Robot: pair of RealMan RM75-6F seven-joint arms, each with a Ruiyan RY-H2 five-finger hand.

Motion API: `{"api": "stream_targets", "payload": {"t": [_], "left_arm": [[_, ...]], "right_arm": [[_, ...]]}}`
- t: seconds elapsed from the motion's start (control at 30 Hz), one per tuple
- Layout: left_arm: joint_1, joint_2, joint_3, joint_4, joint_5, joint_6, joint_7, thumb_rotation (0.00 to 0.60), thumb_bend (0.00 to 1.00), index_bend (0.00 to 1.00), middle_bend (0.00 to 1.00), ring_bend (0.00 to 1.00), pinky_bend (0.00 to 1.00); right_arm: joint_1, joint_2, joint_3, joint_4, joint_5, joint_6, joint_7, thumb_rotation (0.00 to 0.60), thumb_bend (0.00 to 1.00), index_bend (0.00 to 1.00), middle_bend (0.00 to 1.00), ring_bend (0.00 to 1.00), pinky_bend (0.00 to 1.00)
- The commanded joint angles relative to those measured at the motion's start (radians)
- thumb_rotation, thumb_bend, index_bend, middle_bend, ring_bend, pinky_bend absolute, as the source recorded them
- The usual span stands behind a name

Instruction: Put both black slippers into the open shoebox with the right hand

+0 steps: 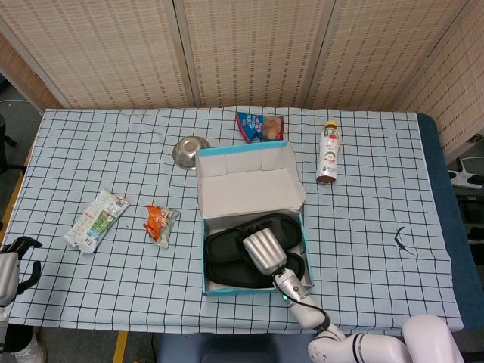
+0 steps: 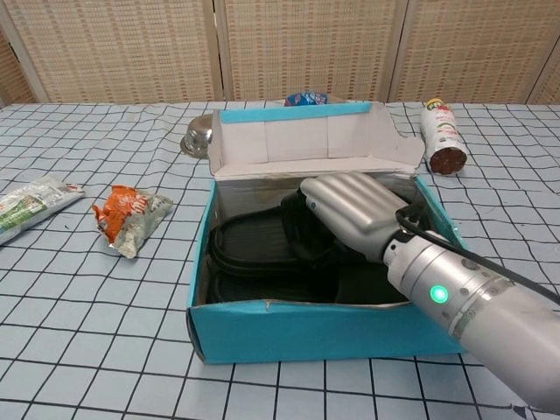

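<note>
The open teal shoebox [image 1: 203, 257] [image 2: 324, 332] stands in the middle of the checked cloth, its lid [image 1: 246, 185] folded back. Both black slippers lie side by side inside, the far one [image 2: 249, 236] and the near one [image 2: 254, 284], also seen from the head view [image 1: 227, 257]. My right hand [image 1: 262, 249] [image 2: 350, 210] is down in the box, with its dark fingers curled over the far slipper's strap; the strap itself is mostly hidden beneath it. My left hand [image 1: 11, 261] hangs at the table's front left corner, holding nothing.
Behind the box stand a steel bowl [image 1: 189, 149], a blue snack bag [image 1: 259, 125] and a bottle [image 1: 328, 153]. An orange packet [image 1: 160, 221] and a white-green packet [image 1: 96, 219] lie to the left. A small black object [image 1: 403, 240] lies on the right.
</note>
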Motion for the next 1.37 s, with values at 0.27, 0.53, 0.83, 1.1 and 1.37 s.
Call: {"api": "stream_targets", "payload": {"t": [0.27,0.53,0.83,1.1,1.37], "left_arm": [[0.0,-0.001,0.0,0.002,0.0,-0.001,0.001,0.6,0.5,0.35,0.26,0.34,0.53],[-0.002,-0.005,0.001,0.003,-0.005,-0.005,0.009,0.6,0.5,0.35,0.26,0.34,0.53],[0.001,-0.007,0.003,0.002,0.019,0.018,0.015,0.6,0.5,0.34,0.26,0.34,0.53],[0.005,-0.019,0.013,-0.003,0.07,0.056,0.039,0.6,0.5,0.34,0.26,0.34,0.53],[0.001,-0.032,0.015,0.003,0.074,0.053,0.06,0.6,0.5,0.34,0.26,0.34,0.53]], "right_arm": [[-0.007,0.033,0.02,-0.04,-0.049,0.064,0.037,0.6,0.56,0.61,0.57,0.43,0.48],[-0.055,0.257,0.023,-0.282,-0.111,0.135,0.098,0.6,0.33,0.45,0.45,0.29,0.39],[-0.246,0.564,-0.096,-0.339,-0.164,0.309,0.106,0.6,0.28,0.37,0.4,0.23,0.35],[-0.384,0.65,-0.144,-0.125,-0.041,0.318,0.245,0.6,0.12,0.12,0.19,0.05,0.15],[-0.409,0.636,-0.127,-0.041,-0.08,0.347,0.35,0.6,0.08,0.08,0.14,0.0,0.13]]}}
